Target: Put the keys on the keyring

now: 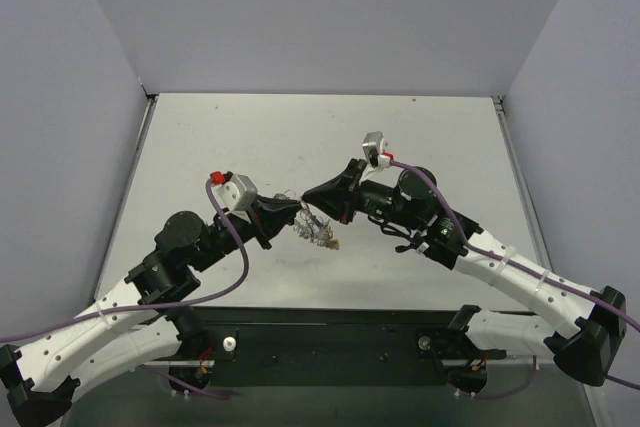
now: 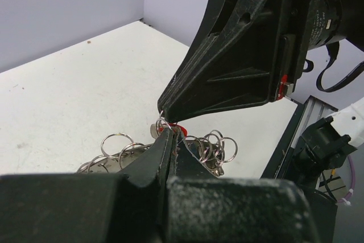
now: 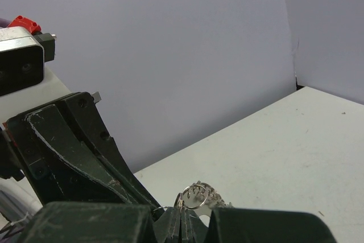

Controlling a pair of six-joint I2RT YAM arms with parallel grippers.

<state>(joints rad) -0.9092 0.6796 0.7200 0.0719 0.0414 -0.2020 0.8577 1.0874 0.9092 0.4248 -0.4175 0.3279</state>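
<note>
At the middle of the table (image 1: 250,137), the left gripper (image 1: 296,210) and the right gripper (image 1: 307,197) are met tip to tip. The keyring (image 1: 322,234) is bunched just beside that meeting point, on the side toward the arm bases. Both pairs of fingers are seen pressed together. In the right wrist view a loop of the keyring is seen coming straight out of the right fingertips, so it is judged to be pinched there. In the left wrist view the head of a red key (image 2: 172,127) is seen right at the left fingertips, against the right gripper's tip; whether it is pinched cannot be told. The coming move is judged to turn on this line-up: key and wire lie between the two tips, with neither arm nearer.
</note>
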